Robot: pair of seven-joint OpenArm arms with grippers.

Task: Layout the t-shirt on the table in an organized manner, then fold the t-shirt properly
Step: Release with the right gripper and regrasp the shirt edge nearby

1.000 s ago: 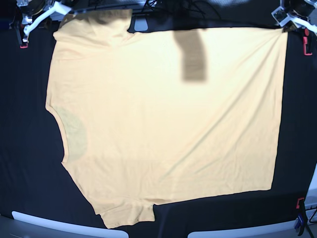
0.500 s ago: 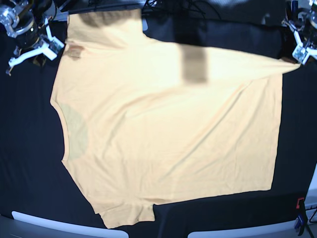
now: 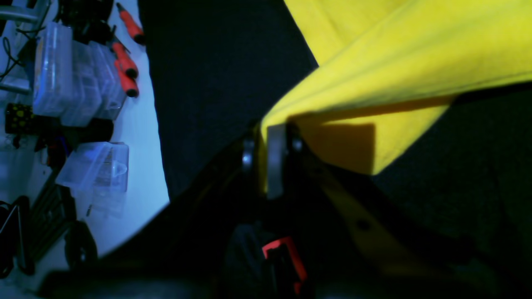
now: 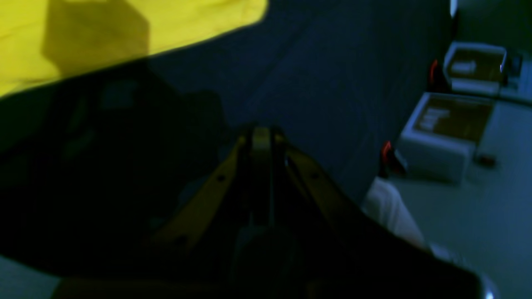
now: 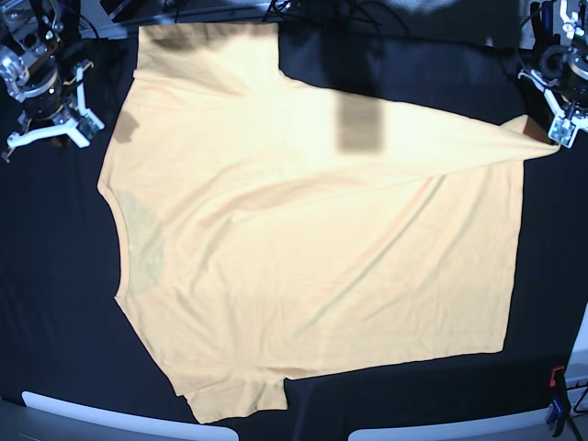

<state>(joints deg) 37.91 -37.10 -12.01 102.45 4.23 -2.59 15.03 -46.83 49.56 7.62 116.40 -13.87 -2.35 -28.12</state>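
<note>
The pale yellow-orange t-shirt [image 5: 303, 248] lies spread over the black table [image 5: 55, 276], neck hole at the left and hem at the right. My left gripper [image 5: 554, 136] is at the far right and is shut on the shirt's far hem corner, which is drawn into a stretched point. The left wrist view shows the fingers [image 3: 274, 158] clamped on the yellow cloth [image 3: 415, 50]. My right gripper [image 5: 50, 133] is over bare table left of the shirt, apart from it. In the right wrist view it [image 4: 261, 139] is shut and empty, with the shirt [image 4: 104, 33] at the upper left.
A red clamp [image 5: 556, 375] sits at the front right table edge. White rails [image 5: 110, 418] run along the front edge. Plastic boxes and orange-handled tools [image 3: 75, 74] lie beyond the table by the left arm. Cardboard boxes [image 4: 449, 128] stand on the floor by the right arm.
My right gripper has moved left and nearer, off the cloth. My left gripper has pulled the hem corner nearer, so the far edge now slants.
</note>
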